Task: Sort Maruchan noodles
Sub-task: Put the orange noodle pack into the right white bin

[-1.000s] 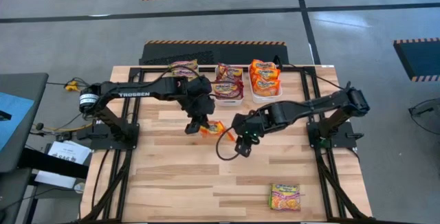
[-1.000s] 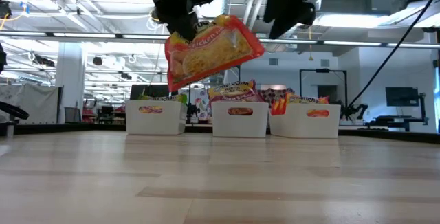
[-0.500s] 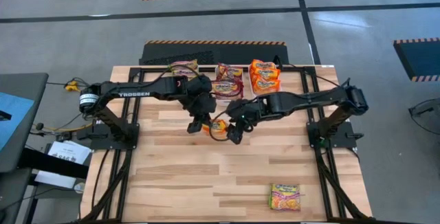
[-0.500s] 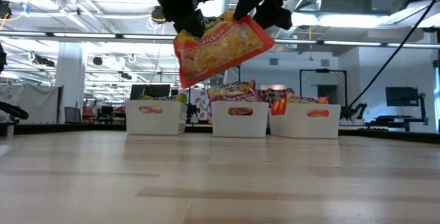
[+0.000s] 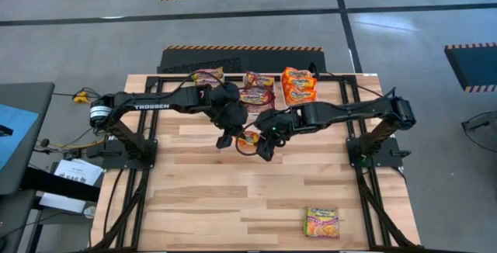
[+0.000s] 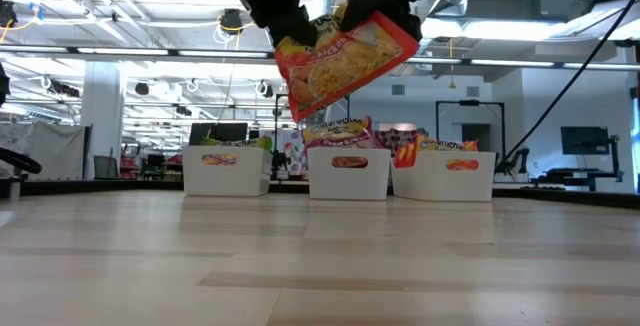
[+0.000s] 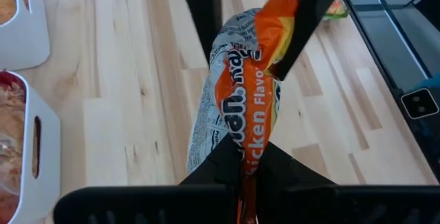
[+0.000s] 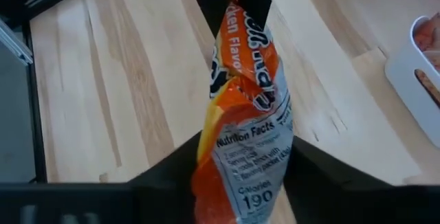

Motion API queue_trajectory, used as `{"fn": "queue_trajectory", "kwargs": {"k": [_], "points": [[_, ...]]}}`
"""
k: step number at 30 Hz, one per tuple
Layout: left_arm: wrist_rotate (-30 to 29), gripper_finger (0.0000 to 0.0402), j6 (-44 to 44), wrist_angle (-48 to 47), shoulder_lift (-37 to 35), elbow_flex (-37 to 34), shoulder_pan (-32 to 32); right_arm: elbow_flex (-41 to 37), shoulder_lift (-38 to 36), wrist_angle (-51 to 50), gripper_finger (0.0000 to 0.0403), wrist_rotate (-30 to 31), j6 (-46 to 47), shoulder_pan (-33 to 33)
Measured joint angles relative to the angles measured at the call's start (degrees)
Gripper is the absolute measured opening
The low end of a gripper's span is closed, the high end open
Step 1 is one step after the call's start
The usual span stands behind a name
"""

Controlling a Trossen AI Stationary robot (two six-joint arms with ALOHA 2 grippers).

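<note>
One Maruchan noodle packet [image 5: 248, 140], orange with a yellow noodle picture, hangs high over the table's middle [image 6: 345, 61] between both grippers. My left gripper [image 5: 227, 138] is at its left end and my right gripper [image 5: 262, 146] at its right end, the left shut on it, the right still partly open around it. Another packet [image 5: 322, 222] lies flat near the table's near right corner. More packets fill three white bins [image 5: 300, 90] along the far edge. My left gripper [image 7: 244, 183] pinches the packet's end seam [image 7: 245, 159] between its two fingers. It comes slanting down from the table's left. The packet [image 7: 240, 107] is lifted clear and stretches away from the fingers. My right gripper [image 8: 240, 189] has the packet's opposite end [image 8: 242, 159], the printed back side, between its two fingers. It comes slanting down from the table's right. The wrapper is crumpled there. The packet hangs clear of the table, tilted [image 6: 385, 26].
The white bins [image 6: 348, 174] stand side by side at the far edge, behind the raised packet. Bare wooden table [image 5: 225, 199] spreads toward the near edge. Black arm frames [image 5: 128, 144] run along both sides.
My right gripper has moved toward the table's left and far edge, up to the packet's free end, and now has it between its fingers. My left gripper has carried the packet a little toward the right, and the packet has tipped more steeply.
</note>
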Motion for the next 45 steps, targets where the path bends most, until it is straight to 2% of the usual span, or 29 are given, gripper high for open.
{"fn": "queue_trajectory", "kwargs": {"k": [8, 11, 26, 31, 37, 41, 45], "points": [[0.0, 0.0007, -5.77, 0.06, 0.0, 0.0, 0.0, 0.0, 0.0, -0.02, 0.004, -0.17, 4.94, 0.0], [0.25, 0.0012, -6.78, 0.03, 0.0, 0.0, 0.1, 0.0, 0.0, 0.07, 0.0012, -0.2, 5.25, 0.01], [3.36, 0.0143, -12.55, 0.96, -0.16, 0.0, 0.27, 0.0, -0.22, -1.81, 0.0014, -1.68, 8.51, 0.91], [8.5, 0.0151, -13.01, 1.22, -1.06, 0.04, 2.09, 0.0, -2.52, -7.08, 0.0013, -1.68, 9.83, 1.7], [9.11, 0.0151, -15.5, 4.02, -2.96, 0.04, 4.37, 0.0, -5.83, -15.86, 0.0013, -0.83, 8.54, 0.75], [9.09, 0.0151, -15.77, 4.05, -4.25, 0.04, 5.77, 0.0, -8.54, -23.14, 0.0014, 2.6, 4.46, -2.73], [9.09, 0.0151, -17.04, 4.04, -5.21, 0.04, 6.6, 0.02, -12.19, -27.28, 0.0015, 3.78, -2.38, -9.22]]}}
